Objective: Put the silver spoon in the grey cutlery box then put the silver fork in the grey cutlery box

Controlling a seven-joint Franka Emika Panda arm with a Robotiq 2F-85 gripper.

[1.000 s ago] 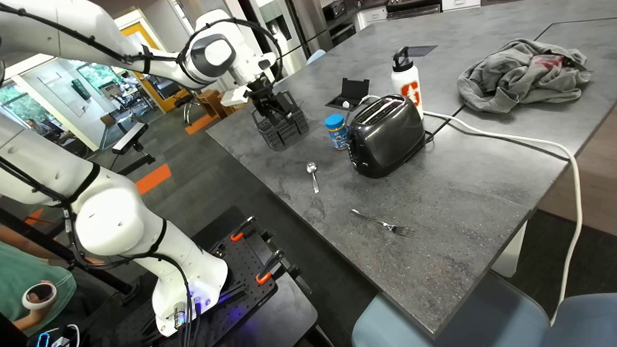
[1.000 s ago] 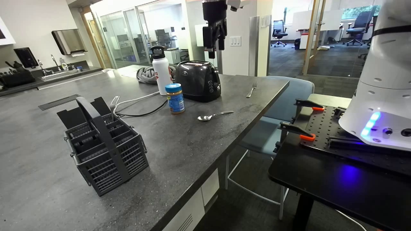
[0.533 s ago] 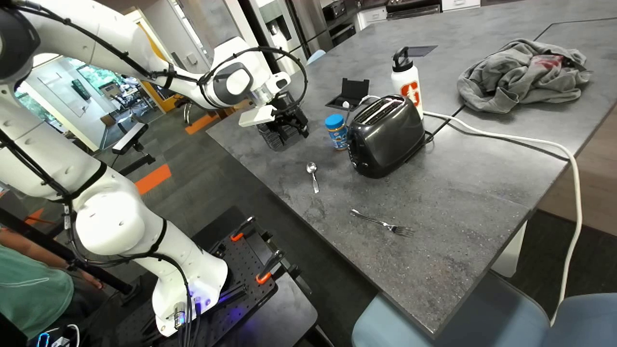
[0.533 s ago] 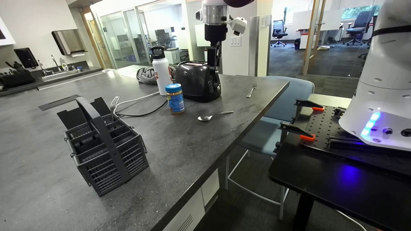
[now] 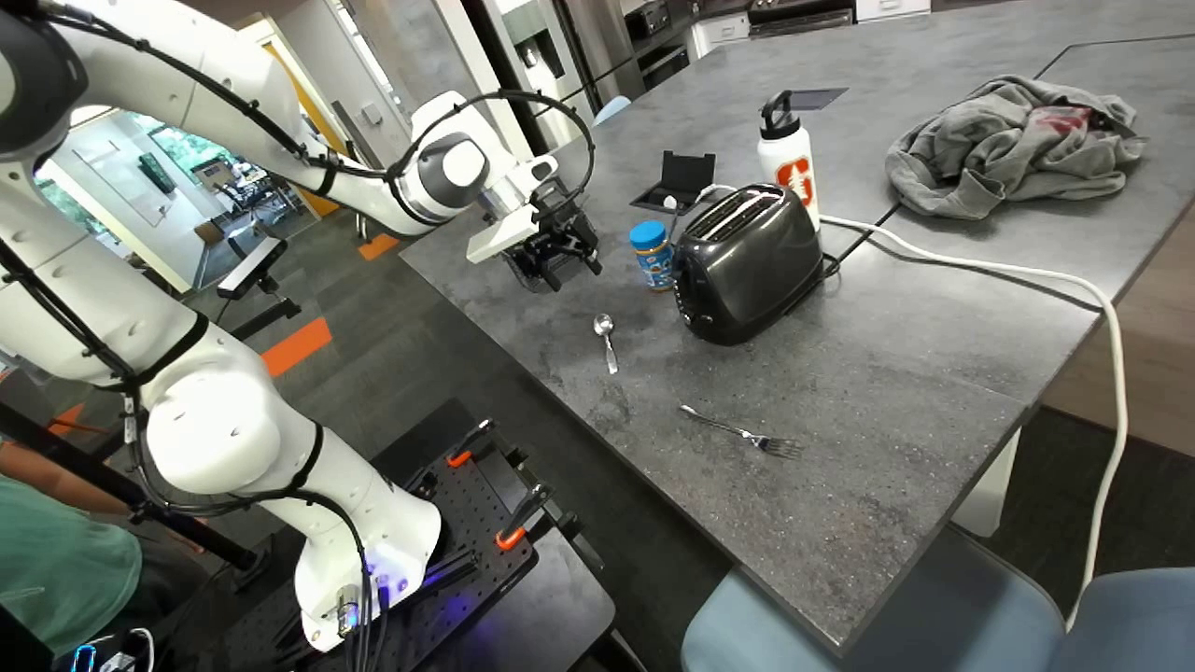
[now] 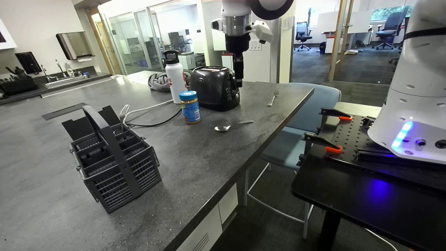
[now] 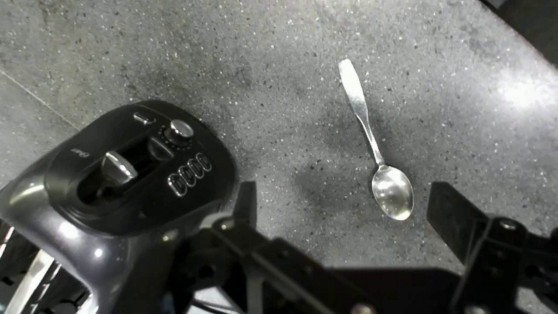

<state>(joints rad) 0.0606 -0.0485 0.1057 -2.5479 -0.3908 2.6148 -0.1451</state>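
Silver spoon [image 7: 372, 141] below claw [image 7: 342, 200]; jaws apart.
Lies near worktop [image 7: 279, 109] edge (wrist view: bowl shows between jaws).

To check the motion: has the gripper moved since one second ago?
Yes, down: in an exterior view, the gripper now reaches below the top of the toaster.

Black toaster [image 5: 761, 275] on grey table [image 5: 878, 392], slots up. Blue-lidded jar [image 5: 653, 257] upright near toaster. White bottle [image 5: 790, 163], black-capped, red-marked, also upright, just beside toaster. Grey cloth [image 5: 1004, 154] lies bunched, well apart from jar, showing some red. White cord [image 5: 1121, 392] crosses table, hangs past edge. Black flap [image 5: 690, 173] stands raised on table. Pale blue chair [image 6: 310, 111] beside table. Background: sink [image 6: 68, 82], wall dispenser [image 6: 75, 44], switch plate [image 6: 255, 45].
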